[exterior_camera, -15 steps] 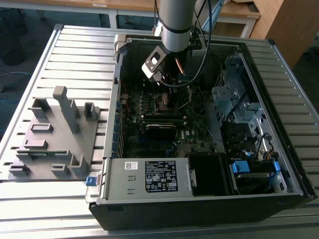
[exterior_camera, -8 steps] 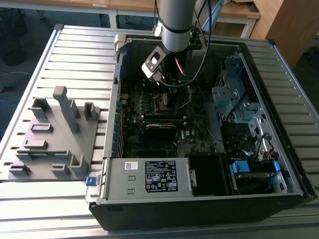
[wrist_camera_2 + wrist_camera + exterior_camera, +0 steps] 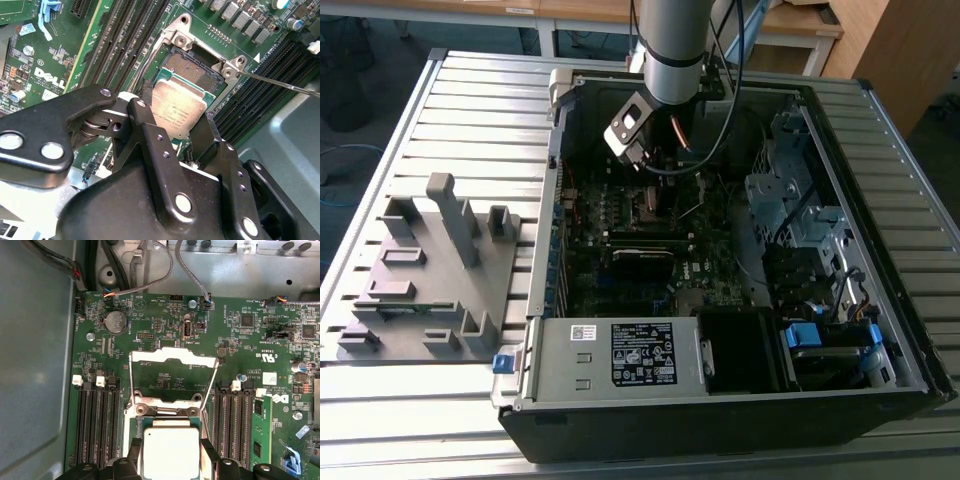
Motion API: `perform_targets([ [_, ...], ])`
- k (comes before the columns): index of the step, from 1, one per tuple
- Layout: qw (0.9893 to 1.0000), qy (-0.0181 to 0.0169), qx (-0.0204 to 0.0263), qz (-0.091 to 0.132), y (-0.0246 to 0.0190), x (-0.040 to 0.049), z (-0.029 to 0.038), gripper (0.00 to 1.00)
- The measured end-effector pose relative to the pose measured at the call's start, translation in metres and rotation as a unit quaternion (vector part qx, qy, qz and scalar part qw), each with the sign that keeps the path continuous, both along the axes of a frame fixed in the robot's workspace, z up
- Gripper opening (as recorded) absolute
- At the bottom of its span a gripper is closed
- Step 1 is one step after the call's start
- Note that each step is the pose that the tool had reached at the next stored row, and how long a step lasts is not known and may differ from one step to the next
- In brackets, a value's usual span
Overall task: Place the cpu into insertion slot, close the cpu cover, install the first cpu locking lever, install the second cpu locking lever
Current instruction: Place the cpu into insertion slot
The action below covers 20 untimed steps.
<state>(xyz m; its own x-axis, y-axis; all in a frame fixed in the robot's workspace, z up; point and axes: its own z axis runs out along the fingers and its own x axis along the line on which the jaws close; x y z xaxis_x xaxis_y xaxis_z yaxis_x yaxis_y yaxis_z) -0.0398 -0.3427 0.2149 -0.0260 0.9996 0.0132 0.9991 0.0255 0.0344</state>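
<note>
The gripper pinches the cpu by two opposite edges, holding it over the insertion slot and covering part of its contact field. The cpu cover is swung open, away from the slot.

Arm above insertion slot inside open computer case.
</note>
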Motion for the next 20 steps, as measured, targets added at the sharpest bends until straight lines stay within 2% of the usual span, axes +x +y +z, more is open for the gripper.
perform_targets([
  [20,0.9999,0.0,0.0,-0.013,0.0,0.0,0.0,0.54],
])
